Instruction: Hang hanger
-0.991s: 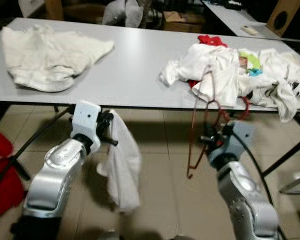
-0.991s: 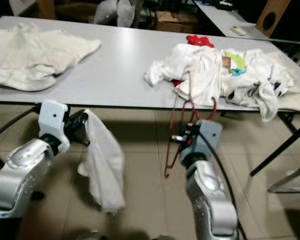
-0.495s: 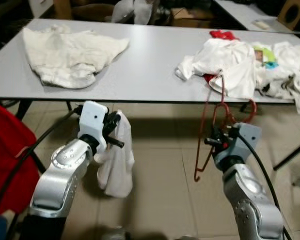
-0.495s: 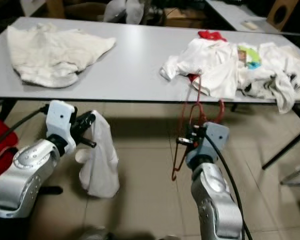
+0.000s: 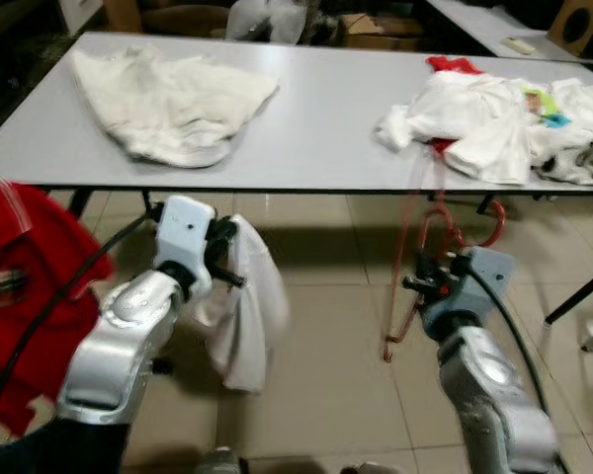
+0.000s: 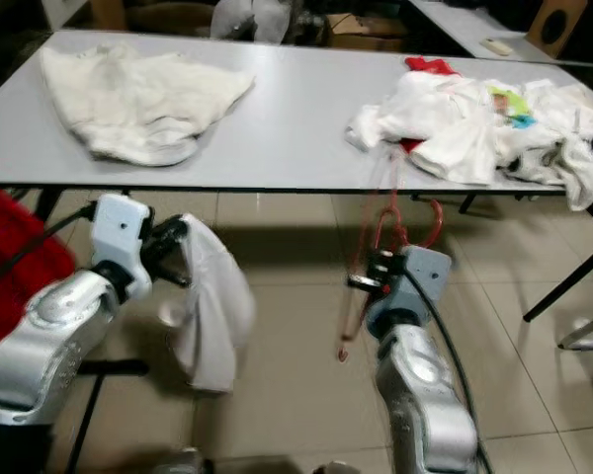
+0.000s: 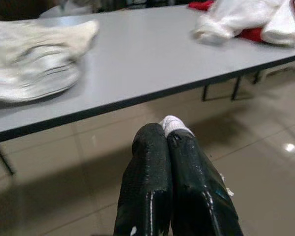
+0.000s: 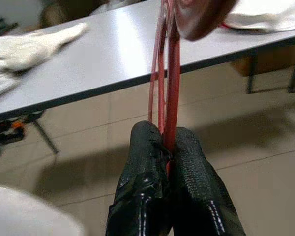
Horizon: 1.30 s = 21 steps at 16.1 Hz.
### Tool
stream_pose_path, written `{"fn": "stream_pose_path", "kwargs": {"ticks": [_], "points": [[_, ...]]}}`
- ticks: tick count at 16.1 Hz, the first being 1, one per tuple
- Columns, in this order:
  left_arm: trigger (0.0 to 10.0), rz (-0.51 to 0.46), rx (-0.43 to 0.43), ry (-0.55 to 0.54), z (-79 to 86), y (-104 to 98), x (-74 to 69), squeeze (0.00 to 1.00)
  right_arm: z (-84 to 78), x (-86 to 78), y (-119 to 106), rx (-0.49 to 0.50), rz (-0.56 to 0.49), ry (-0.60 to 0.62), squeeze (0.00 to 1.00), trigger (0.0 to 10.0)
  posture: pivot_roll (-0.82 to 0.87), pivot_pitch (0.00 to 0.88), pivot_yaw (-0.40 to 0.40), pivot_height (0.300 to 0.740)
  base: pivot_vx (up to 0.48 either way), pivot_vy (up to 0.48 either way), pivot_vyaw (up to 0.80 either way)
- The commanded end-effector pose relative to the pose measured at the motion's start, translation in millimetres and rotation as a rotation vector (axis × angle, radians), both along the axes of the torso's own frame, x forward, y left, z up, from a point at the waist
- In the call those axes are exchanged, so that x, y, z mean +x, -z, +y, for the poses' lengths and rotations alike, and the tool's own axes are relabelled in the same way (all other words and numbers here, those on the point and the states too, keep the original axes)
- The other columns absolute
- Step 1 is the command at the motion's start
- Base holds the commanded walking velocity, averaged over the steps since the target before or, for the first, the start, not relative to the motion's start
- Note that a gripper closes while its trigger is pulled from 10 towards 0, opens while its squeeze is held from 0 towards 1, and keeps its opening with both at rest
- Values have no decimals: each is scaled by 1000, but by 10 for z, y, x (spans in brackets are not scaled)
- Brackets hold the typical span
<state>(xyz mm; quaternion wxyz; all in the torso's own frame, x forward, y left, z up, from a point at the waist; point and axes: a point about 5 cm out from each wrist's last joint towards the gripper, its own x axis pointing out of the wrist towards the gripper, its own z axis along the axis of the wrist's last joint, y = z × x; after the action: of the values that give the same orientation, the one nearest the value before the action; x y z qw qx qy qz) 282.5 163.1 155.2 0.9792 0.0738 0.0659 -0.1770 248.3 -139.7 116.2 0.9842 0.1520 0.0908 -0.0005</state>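
Note:
My right gripper (image 5: 422, 286) is shut on a thin red wire hanger (image 5: 407, 247), held upright below the table's front edge. In the right wrist view the hanger (image 8: 168, 73) rises from between the closed fingers (image 8: 142, 162). My left gripper (image 5: 229, 262) is shut on a white garment (image 5: 249, 321) that hangs limp toward the tiled floor. A small bit of white garment (image 7: 173, 124) pokes out past the closed fingertips (image 7: 150, 147) in the left wrist view. Both arms are low, in front of the grey table (image 5: 326, 118).
A cream garment (image 5: 173, 89) lies spread on the table's left part. A pile of white and coloured clothes (image 5: 504, 118) sits at the right. A red cloth (image 5: 20, 286) on a dark stand is at my left. A table leg (image 5: 576, 296) slants at the right.
The camera has turned left, so the table and clothes sit further right and the red cloth fills more of the left. Both grippers keep their holds; the white garment swings slightly.

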Motion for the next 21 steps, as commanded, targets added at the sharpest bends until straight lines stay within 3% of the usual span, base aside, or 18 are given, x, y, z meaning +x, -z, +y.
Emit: {"fn": "stream_pose_path", "kwargs": {"ticks": [1, 9, 15, 21], "points": [[10000, -15, -29, 5, -48, -38, 6, 0, -71, 0, -24, -9, -8, 25, 0, 10000, 73, 52, -39, 740, 0, 0, 0], [10000, -59, -80, -9, -104, -73, -43, 0, -166, -61, -15, -42, 13, 17, 0, 10000, 43, 73, -43, 740, 0, 0, 0], [10000, -78, -121, 26, -242, -136, 36, 0, -228, -40, -24, -48, 9, 41, 0, 10000, 50, 64, -32, 740, 267, 0, 0], [10000, -71, -114, 7, -192, -125, 24, 0, -195, 19, -106, -51, -29, 10, 0, 10000, 45, 81, -31, 740, 329, 0, 0]]}}
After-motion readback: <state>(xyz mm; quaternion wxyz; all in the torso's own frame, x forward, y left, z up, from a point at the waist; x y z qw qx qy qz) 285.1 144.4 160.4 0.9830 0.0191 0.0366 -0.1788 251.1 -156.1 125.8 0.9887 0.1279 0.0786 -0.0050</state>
